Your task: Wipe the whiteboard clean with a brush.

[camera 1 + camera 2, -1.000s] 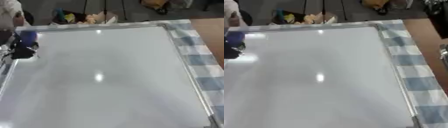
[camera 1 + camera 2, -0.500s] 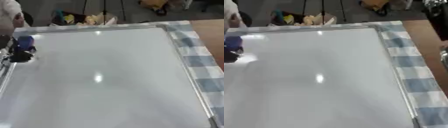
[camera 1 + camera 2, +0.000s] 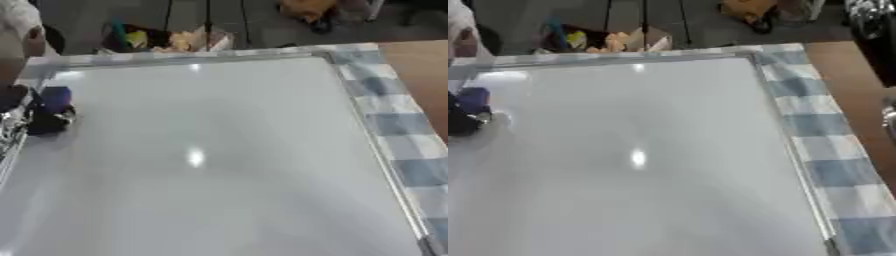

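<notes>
A: Whiteboard (image 3: pixel 227 150) lies flat on a checked cloth (image 3: pixel 824 145), surface looks blank. Where's the brush?
B: brush (image 3: pixel 54 98) sits at the left edge, left hand (image 3: pixel 39 120) curled round it

The whiteboard (image 3: pixel 219 165) is showing glossy white inside a silver frame (image 3: pixel 372 145), lying over a blue-and-white checked cloth (image 3: pixel 833 150); the brush (image 3: pixel 54 98) is showing blue against a black left hand (image 3: pixel 39 120).

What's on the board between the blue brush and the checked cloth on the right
Nothing but bare whiteboard lies between the blue brush, at the left hand, and the checked cloth; only a light glare shows. The left eye view shows it.
</notes>
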Motion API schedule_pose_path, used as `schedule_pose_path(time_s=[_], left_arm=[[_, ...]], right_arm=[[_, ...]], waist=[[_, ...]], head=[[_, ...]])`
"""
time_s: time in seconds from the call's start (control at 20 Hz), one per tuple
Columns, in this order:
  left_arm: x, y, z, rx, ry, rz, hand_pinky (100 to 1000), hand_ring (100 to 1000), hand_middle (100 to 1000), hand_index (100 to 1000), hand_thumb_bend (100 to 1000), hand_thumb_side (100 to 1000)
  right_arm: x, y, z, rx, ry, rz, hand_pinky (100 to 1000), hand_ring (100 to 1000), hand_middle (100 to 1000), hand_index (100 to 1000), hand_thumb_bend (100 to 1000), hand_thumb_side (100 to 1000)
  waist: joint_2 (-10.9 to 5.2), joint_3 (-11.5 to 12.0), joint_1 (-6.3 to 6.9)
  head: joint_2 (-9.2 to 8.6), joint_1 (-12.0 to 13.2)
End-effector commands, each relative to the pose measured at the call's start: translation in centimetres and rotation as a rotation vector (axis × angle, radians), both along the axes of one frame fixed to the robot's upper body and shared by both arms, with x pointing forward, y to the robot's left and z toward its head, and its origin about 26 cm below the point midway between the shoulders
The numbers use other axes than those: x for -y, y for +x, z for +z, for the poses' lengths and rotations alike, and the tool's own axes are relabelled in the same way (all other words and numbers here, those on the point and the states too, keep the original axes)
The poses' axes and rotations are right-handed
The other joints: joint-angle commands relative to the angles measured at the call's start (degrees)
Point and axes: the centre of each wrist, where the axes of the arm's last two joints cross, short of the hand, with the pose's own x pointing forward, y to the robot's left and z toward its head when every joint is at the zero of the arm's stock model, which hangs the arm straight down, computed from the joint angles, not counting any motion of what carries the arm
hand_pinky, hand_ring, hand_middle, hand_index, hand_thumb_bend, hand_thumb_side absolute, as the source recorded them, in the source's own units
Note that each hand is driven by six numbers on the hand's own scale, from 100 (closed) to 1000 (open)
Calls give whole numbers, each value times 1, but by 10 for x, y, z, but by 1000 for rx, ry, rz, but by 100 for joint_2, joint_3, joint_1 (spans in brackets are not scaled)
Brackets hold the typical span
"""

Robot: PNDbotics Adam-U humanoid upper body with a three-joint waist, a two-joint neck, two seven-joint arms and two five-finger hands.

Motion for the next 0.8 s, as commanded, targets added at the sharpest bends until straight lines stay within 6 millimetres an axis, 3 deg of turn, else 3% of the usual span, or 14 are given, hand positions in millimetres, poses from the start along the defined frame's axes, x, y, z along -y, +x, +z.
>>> schedule_pose_path(time_s=[0.05,0.4,0.7,0.8], left_arm=[[-4,1,14,29,23,12,363,412,353,130,100,503],[-4,4,9,0,42,12,367,418,357,141,100,501],[-2,5,9,-20,35,-4,386,443,407,150,100,523],[-2,5,9,-27,36,-8,410,469,439,190,100,527]], right_arm=[[2,-6,10,31,-18,-1,829,852,772,851,100,1000],[1,-6,10,32,-15,1,829,852,771,851,100,1000],[2,-6,10,32,-11,0,829,852,771,851,100,1000],[2,-6,10,31,-11,0,829,852,771,851,100,1000]], waist=[[-115,-8,-4],[-115,-16,0],[-119,-14,2],[-122,-9,5]], head=[[-57,26],[-78,51],[-76,55],[-76,56]])
